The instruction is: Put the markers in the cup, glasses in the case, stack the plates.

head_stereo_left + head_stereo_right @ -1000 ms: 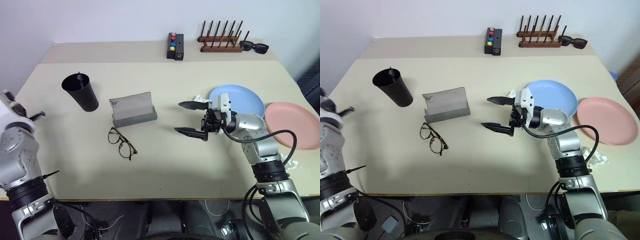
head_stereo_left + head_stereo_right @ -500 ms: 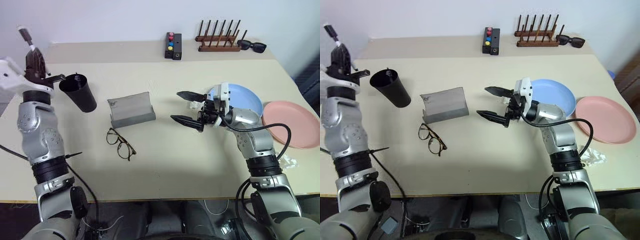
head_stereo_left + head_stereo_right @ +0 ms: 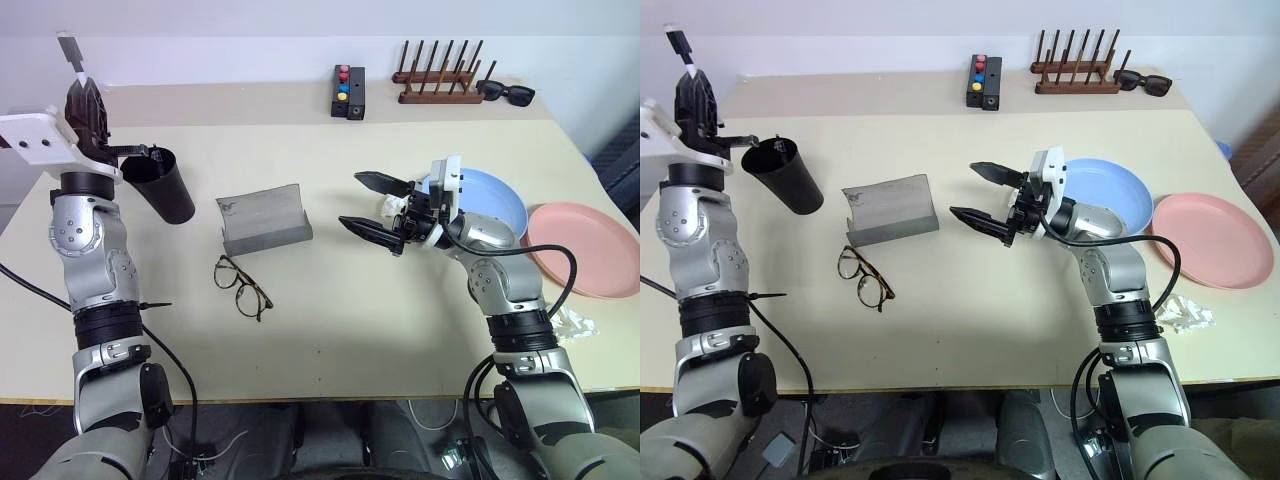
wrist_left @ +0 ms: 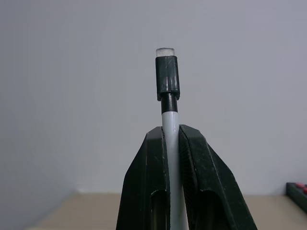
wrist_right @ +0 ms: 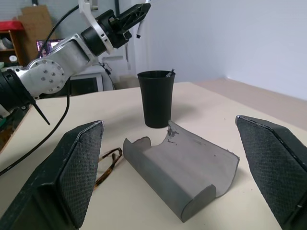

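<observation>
A smooth beige desk (image 3: 330, 330) carries round pale-blue (image 3: 495, 200) and pink plastic plates (image 3: 590, 245), a grey felt case (image 3: 262, 222), a matte black tapered cup (image 3: 168, 188) and thin dark-rimmed glasses (image 3: 243, 286). Left claw (image 4: 171, 143) clamps a slim white marker (image 4: 169, 120) above the cup; right claw (image 3: 372, 205) gapes wide, empty.

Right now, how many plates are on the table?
2: the light blue plate lies behind the right gripper, and the pink plate lies beside it at the table's right edge, not stacked.
</observation>
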Tool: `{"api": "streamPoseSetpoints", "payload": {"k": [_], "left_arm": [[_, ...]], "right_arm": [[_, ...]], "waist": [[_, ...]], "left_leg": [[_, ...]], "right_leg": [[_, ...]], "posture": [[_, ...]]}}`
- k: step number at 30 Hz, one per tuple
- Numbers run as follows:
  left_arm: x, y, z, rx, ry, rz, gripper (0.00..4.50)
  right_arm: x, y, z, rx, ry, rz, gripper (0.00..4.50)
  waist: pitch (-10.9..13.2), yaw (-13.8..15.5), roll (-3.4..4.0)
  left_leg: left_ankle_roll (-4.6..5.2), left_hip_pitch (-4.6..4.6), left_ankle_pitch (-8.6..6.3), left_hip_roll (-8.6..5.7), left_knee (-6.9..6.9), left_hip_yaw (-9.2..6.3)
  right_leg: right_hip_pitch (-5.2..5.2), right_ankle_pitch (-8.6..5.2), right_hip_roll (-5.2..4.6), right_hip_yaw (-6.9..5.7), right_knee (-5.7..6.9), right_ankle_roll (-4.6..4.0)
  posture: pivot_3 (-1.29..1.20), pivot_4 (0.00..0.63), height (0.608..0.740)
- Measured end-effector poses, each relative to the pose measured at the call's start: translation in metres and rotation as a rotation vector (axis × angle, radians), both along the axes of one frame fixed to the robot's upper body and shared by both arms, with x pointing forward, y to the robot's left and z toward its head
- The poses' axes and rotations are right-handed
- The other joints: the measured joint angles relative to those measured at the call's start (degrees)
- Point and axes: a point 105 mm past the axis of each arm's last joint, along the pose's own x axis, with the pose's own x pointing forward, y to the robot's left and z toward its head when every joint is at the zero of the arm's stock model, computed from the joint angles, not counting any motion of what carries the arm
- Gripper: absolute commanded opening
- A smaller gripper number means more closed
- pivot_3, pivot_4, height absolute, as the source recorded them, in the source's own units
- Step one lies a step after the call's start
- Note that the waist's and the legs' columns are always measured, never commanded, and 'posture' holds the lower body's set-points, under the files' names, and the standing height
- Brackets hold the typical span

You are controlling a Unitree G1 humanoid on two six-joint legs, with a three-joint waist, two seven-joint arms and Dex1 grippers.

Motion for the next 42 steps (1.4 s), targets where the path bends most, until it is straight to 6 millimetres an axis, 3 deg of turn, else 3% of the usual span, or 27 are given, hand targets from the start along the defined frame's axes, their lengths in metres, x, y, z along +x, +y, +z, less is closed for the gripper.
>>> {"api": "streamPoseSetpoints", "payload": {"k": [28, 42], "left_arm": [[0.016, 0.012, -0.052, 0.070, 0.096, 0.173, 0.08], [0.028, 0.003, -0.059, 0.073, 0.120, 0.143, 0.08]], "right_arm": [[-0.002, -0.005, -0.007, 0.030, -0.017, -0.010, 4.50], [-0.003, -0.003, -0.002, 0.030, -0.018, -0.026, 4.50]], "waist": [[0.00, -0.01, 0.00], [0.00, -0.02, 0.00]], "left_leg": [[0.00, 0.00, 0.00, 0.00, 0.00, 0.00], [0.00, 0.00, 0.00, 0.00, -0.01, 0.00]], "right_leg": [[-0.02, 0.00, 0.01, 0.00, 0.02, 0.00], [-0.03, 0.00, 0.01, 0.00, 0.03, 0.00]], "posture": [[0.00, 0.150, 0.740], [0.00, 0.150, 0.740]]}}
